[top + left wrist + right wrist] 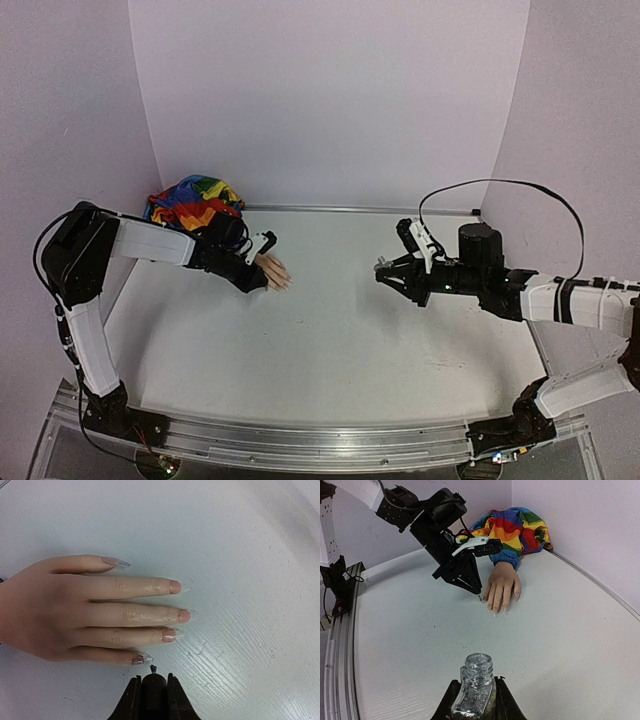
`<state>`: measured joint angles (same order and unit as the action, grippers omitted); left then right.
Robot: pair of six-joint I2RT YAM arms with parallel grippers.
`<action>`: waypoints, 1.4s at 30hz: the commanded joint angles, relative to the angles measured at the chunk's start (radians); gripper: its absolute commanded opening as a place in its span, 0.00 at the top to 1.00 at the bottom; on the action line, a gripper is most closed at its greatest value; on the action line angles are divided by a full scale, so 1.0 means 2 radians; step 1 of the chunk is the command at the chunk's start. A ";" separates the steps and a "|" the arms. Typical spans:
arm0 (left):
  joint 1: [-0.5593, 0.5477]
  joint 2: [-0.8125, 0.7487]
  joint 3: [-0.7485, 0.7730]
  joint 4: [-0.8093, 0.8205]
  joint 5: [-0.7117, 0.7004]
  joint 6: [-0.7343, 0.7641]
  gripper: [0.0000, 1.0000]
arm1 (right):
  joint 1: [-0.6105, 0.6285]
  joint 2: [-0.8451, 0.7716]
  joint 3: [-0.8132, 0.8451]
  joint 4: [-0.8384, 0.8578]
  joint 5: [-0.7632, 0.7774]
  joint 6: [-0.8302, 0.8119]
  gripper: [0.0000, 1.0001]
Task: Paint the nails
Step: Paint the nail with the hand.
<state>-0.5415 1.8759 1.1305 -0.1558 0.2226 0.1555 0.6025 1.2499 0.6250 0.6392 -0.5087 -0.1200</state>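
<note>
A pale peach fake hand (75, 612) lies flat on the white table, its fingers pointing right in the left wrist view. Its rainbow sleeve (195, 203) lies at the back left. Long clear nails (176, 632) tip the fingers; the little finger's nail (141, 658) carries silver glitter. My left gripper (152, 677) is shut on a black brush cap whose brush tip (152, 668) hovers just beside that nail. My right gripper (476, 700) is shut on an open glass bottle of silver glitter polish (474, 687), held upright at mid-right, well apart from the hand (501, 582).
White walls close the table at the back and sides. A metal rail (300, 440) runs along the near edge. A black cable (520, 195) loops above the right arm.
</note>
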 commanded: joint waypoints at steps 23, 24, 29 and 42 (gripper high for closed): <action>0.008 -0.003 0.024 0.023 -0.010 -0.001 1.00 | 0.001 -0.002 0.012 0.020 -0.013 -0.001 1.00; 0.008 -0.002 0.025 0.023 -0.009 0.000 1.00 | 0.001 -0.001 0.012 0.020 -0.013 0.000 1.00; 0.008 0.003 0.028 0.023 -0.005 0.001 1.00 | 0.001 -0.001 0.012 0.020 -0.013 0.000 1.00; 0.009 0.010 0.031 0.023 -0.005 0.002 1.00 | 0.001 -0.002 0.011 0.020 -0.013 0.000 1.00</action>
<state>-0.5293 1.8904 1.1461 -0.1459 0.2062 0.1566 0.6029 1.2514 0.6250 0.6392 -0.5091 -0.1196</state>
